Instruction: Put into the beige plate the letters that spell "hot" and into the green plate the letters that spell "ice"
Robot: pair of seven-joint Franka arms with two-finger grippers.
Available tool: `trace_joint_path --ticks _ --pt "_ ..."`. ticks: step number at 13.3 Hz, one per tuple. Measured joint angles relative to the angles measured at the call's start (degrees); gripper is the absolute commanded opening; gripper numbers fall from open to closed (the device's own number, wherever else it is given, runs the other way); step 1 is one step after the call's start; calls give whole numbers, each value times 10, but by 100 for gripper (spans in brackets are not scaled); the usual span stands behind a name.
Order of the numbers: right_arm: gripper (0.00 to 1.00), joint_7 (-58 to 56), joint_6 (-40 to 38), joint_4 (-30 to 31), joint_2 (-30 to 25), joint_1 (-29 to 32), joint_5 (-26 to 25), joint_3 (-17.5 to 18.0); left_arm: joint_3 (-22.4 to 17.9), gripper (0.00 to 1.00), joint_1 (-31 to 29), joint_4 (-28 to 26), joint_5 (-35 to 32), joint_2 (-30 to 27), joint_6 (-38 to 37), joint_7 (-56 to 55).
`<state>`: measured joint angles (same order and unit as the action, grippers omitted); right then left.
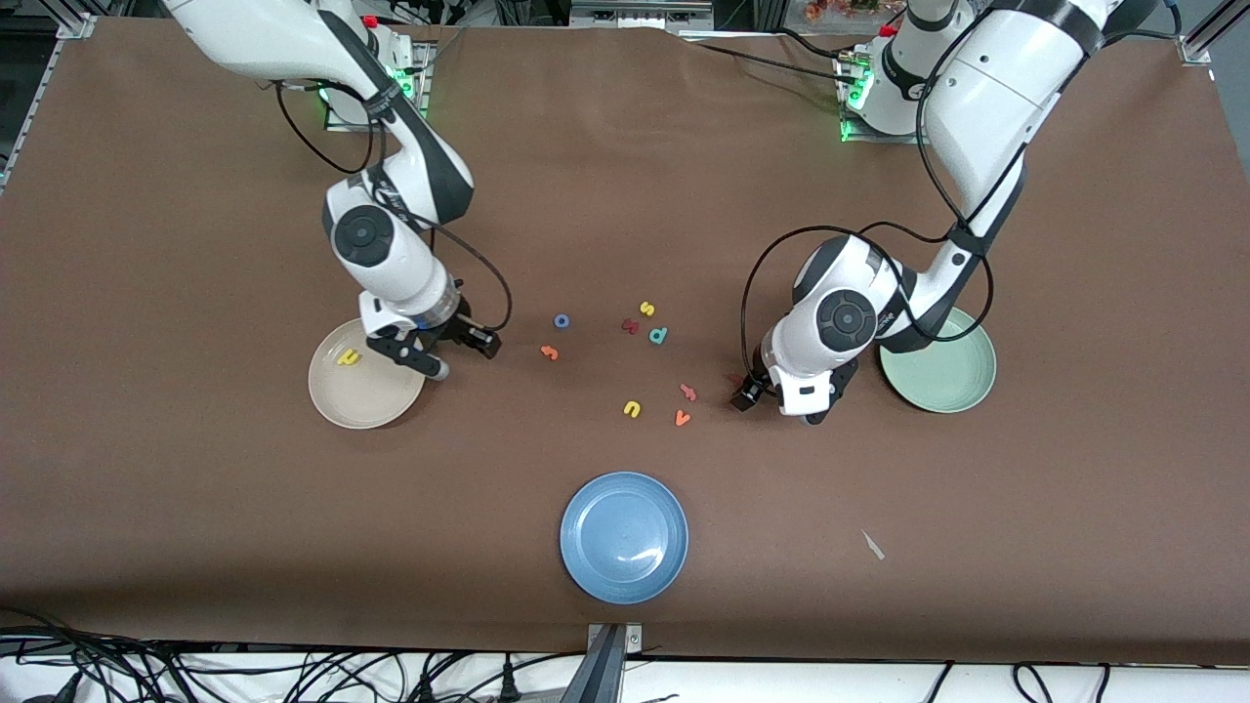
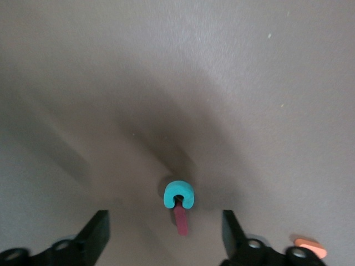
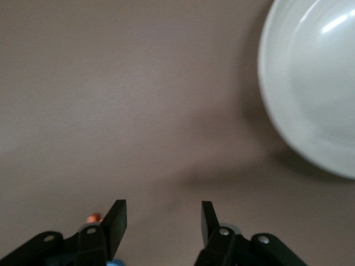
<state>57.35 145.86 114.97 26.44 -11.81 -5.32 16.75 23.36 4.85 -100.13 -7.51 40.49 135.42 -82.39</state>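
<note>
While front view hides them | left tool spread around teal c, red i | right tool spread, empty

— What sits low in the middle of the frame?
— A blue plate, on the brown tabletop.
— And above it, around the centre?
— A yellow s, a teal p, a chunky dark red letter, a yellow u and an orange v.
— Lower right?
— A small pale scrap.

front: high, facing bases, whole brown table | left wrist: close, looking down at small teal foam c | right wrist: close, round cream-beige plate edge, shared with front
</note>
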Motion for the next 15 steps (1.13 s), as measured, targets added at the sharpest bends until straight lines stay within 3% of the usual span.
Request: trace_joint_path --ticks 6,9,12,15 --pt "62 170 0 -65 61 -62 -76 -1 -1 63 5 6 -30 22 5 -5" --pt "62 240 0 -96 100 -79 -131 -3 -1 40 8 14 -30 30 5 -5" --pt "62 263 0 -111 126 -95 -150 -13 -1 12 10 19 -39 30 6 -5" --pt "51 263 1 -115 134 -96 -151 -15 -1 8 11 20 -49 30 6 -5"
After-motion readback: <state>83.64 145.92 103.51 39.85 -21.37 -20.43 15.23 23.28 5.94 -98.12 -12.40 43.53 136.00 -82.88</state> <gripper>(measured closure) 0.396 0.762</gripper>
